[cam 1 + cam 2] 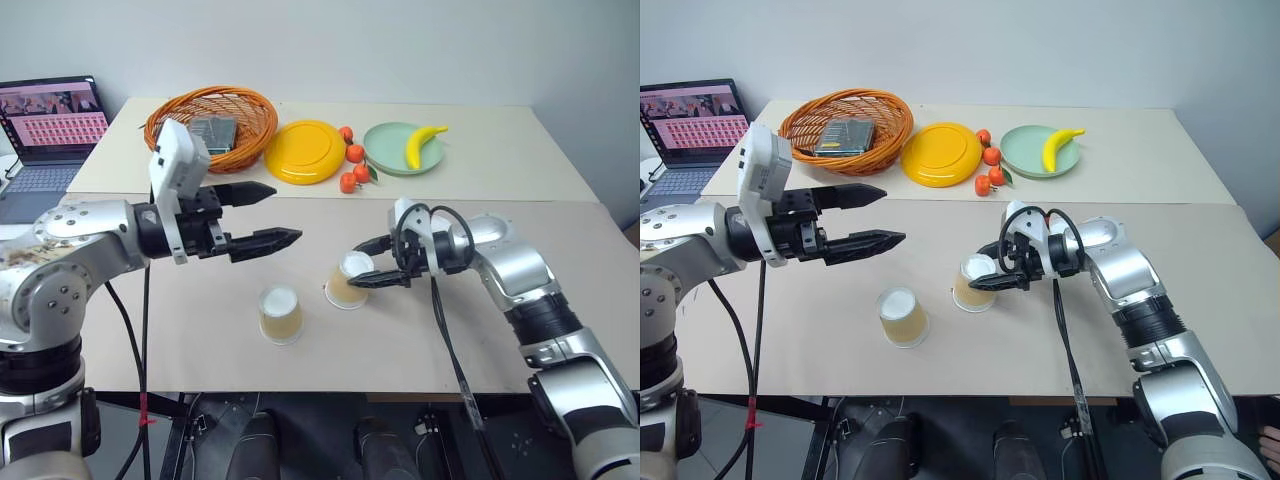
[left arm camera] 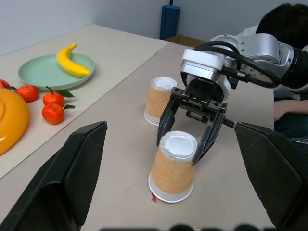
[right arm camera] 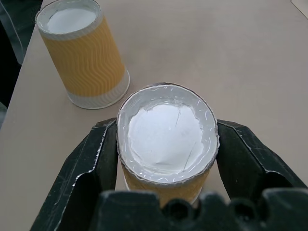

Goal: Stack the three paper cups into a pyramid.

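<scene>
Three tan ribbed paper cups stand upside down, white bases up. My right gripper (image 1: 354,267) reaches in from the right and is shut on the top of one cup (image 2: 172,171), which rests on the table. In the right wrist view its fingers (image 3: 91,159) press both sides of that cup. A second cup (image 1: 280,315) stands free to its left, nearer the front edge. The third cup (image 2: 156,101) stands just behind the right gripper, partly covered by a finger. My left gripper (image 1: 288,212) hangs open and empty in the air, up and left of the cups.
At the back are an orange wicker basket (image 1: 165,120), a yellow plate (image 1: 302,152), several tangerines (image 1: 352,168) and a green plate (image 1: 385,148) with a banana (image 1: 422,143). A laptop (image 1: 50,130) sits far left. A person (image 2: 284,29) sits past the table's right end.
</scene>
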`<state>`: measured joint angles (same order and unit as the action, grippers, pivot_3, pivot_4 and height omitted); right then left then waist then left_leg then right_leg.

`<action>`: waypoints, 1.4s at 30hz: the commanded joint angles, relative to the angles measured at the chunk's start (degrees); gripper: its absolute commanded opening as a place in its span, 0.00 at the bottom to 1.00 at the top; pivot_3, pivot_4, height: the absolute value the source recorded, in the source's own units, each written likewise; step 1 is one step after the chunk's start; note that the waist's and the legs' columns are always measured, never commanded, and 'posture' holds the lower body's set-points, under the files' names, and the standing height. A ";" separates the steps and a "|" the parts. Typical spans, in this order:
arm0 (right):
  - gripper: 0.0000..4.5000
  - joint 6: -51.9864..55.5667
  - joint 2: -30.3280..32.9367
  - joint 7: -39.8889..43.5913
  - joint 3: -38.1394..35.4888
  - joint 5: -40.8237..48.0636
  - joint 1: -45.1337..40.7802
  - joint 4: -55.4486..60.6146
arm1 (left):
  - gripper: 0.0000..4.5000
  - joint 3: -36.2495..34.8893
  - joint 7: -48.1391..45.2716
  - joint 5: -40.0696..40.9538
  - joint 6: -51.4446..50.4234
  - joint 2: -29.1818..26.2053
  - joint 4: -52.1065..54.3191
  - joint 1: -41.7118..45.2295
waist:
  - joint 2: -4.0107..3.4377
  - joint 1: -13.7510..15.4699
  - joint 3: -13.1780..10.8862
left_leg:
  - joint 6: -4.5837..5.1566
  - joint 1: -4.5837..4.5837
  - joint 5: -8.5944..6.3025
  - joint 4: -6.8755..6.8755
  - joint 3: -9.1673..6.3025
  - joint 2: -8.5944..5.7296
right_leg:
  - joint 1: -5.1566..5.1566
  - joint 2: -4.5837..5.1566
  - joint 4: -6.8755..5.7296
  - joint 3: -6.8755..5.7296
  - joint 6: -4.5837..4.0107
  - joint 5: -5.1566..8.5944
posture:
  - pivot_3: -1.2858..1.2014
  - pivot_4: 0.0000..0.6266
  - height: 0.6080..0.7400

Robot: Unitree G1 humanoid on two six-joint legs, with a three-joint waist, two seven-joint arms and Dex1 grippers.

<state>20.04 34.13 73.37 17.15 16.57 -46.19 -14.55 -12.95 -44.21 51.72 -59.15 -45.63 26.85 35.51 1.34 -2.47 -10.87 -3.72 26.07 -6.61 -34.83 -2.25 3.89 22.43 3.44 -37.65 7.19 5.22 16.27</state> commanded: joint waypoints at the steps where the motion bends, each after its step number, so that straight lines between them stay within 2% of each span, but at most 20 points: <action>1: 0.70 -2.24 -0.15 2.22 -0.19 -1.65 -1.32 -1.51 | 1.00 -2.18 1.32 1.74 0.22 -1.29 2.12 -0.04 | 0.00 -0.02 0.00 | 0.00 0.00 0.00 -0.01 0.00 0.00 | -0.01 0.00 0.00 0.00 0.00 0.00 | 0.52 0.24 0.94; 2: 0.82 -2.26 0.05 2.83 -0.04 -2.01 -1.17 -1.49 | 1.00 -2.11 1.51 1.94 0.32 -1.37 2.08 -0.06 | 0.00 -0.01 0.00 | 0.00 -0.01 0.00 -0.01 0.00 0.00 | -0.02 0.00 0.00 0.00 0.00 0.00 | 0.52 0.24 0.94; 5: 0.99 -1.34 0.51 3.70 -0.65 -2.18 -0.64 -0.13 | 1.00 -1.57 1.57 2.28 0.77 -1.56 1.62 0.19 | 0.00 -0.02 0.00 | -0.01 -0.01 0.00 -0.01 -0.01 0.00 | -0.01 0.00 -0.01 -0.02 -0.01 0.00 | 0.52 0.24 0.94; 10: 0.99 0.79 4.32 5.62 -2.20 -1.64 0.01 6.11 | 1.00 0.35 0.23 2.35 1.35 -1.66 0.01 1.32 | 0.00 0.09 0.00 | -0.01 0.00 0.00 0.03 -0.01 -0.01 | 0.01 0.00 0.00 -0.02 -0.01 0.00 | 0.52 0.24 0.94; 16: 0.99 6.44 13.14 4.17 -8.41 0.05 1.15 17.12 | 1.00 3.82 -2.59 0.89 3.27 -0.82 -3.86 4.82 | 0.00 0.30 -0.01 | -0.01 0.03 0.00 0.02 -0.01 -0.01 | 0.04 0.00 0.00 -0.03 -0.01 0.02 | 0.52 0.24 0.94; 21: 0.99 10.48 20.29 -1.58 -17.16 -1.03 2.82 17.66 | 1.00 7.53 -5.74 -1.29 5.50 0.66 -7.39 7.98 | 0.00 0.47 -0.01 | -0.01 0.05 0.00 0.02 -0.01 -0.02 | 0.07 0.00 0.02 -0.03 -0.02 0.03 | 0.52 0.24 0.94; 25: 0.99 11.17 24.02 -6.06 -24.76 -1.27 9.92 15.47 | 1.00 9.34 -7.29 -2.42 6.81 1.89 -9.45 9.90 | 0.02 0.75 0.00 | -0.01 0.07 0.00 0.06 -0.01 -0.02 | 0.05 0.01 0.07 -0.03 -0.05 0.04 | 0.52 0.24 0.94; 29: 0.99 8.25 23.22 -10.71 -29.54 -1.74 16.09 10.13 | 1.00 10.34 -8.50 -3.46 7.64 2.56 -10.74 10.91 | 0.02 0.56 0.00 | 0.00 0.07 0.00 0.06 -0.01 -0.01 | 0.06 0.01 0.07 -0.03 -0.07 0.05 | 0.52 0.24 0.94; 33: 0.99 6.58 20.50 -12.16 -28.72 -0.88 17.56 6.47 | 1.00 10.70 -9.39 -4.19 8.22 2.73 -11.30 11.34 | 0.01 -0.52 0.00 | 0.00 0.05 0.00 0.04 0.00 -0.02 | 0.08 0.01 -0.01 0.01 -0.06 0.05 | 0.52 0.24 0.94; 37: 0.99 4.25 17.13 -12.48 -25.56 -2.04 15.06 1.46 | 1.00 9.05 -8.52 -2.83 7.43 3.51 -11.16 12.03 | 0.01 -0.89 -0.01 | 0.00 0.01 0.00 0.01 -0.01 -0.02 | 0.02 0.00 -0.02 0.01 -0.05 0.06 | 0.52 0.24 0.94; 42: 0.99 -1.37 13.62 -11.98 -19.95 -6.07 8.10 -10.10 | 1.00 7.47 -7.00 -2.48 6.38 2.23 -9.09 10.32 | -0.01 -1.28 -0.02 | 0.00 0.01 0.00 0.03 -0.01 -0.02 | 0.02 0.01 -0.01 0.01 -0.05 0.05 | 0.52 0.24 0.94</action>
<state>22.31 47.90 61.21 -3.16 11.97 -35.04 -21.37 -3.11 -51.98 48.62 -52.84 -42.46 15.52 45.70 1.33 -3.75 -10.89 -3.72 26.08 -6.61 -34.79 -2.26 3.87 22.45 3.45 -37.66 7.20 5.17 16.32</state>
